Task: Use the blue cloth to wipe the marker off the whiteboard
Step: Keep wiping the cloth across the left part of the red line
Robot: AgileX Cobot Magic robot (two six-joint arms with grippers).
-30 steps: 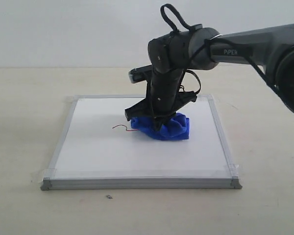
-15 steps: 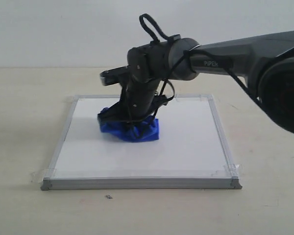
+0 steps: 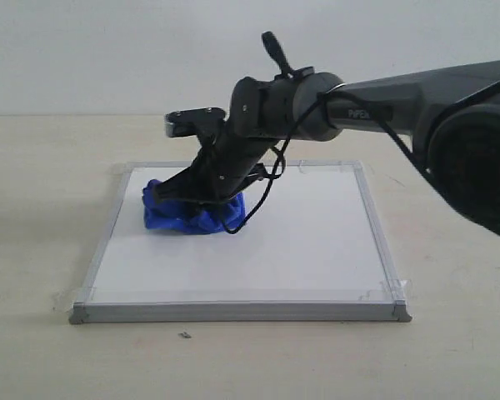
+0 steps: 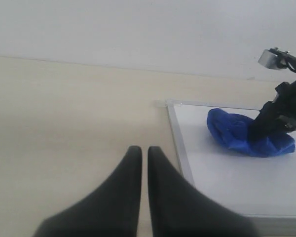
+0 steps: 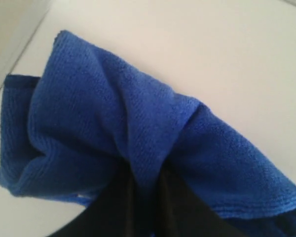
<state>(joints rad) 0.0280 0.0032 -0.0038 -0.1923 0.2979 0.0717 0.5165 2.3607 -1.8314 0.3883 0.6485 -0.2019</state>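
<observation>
Item one, far left: your left claw [image 4: 144, 151], fingers drawn together on nothing, hung over the bare beige surface [image 4: 64, 113] just outside the whiteboard [image 4: 227, 182] and took no part in the wipe. Item two: the whiteboard lay flat on that surface, with its silver frame and taped corners in plain sight. Item three, on the board's left portion, near the left rail and toward the far edge: the blue cloth [image 3: 183, 213], bunched and resting on the white face. Item four: your right claw [image 3: 207, 195], reaching across from the right, was clenched on a fold of the cloth. The right wrist view showed the fabric pinched between the two dark fingers [image 5: 187, 219]. Item five, the marker: none to list. No red line showed on any bare part of the board, either right of the cloth or in front of it. Whether a trace lay under the cloth, you could not tell from these views. Assessment: the wiping looked done, or all but done. Left for you, by my reckoning: lift the cloth clear, check the patch beneath, and pass again only if red remained.
</observation>
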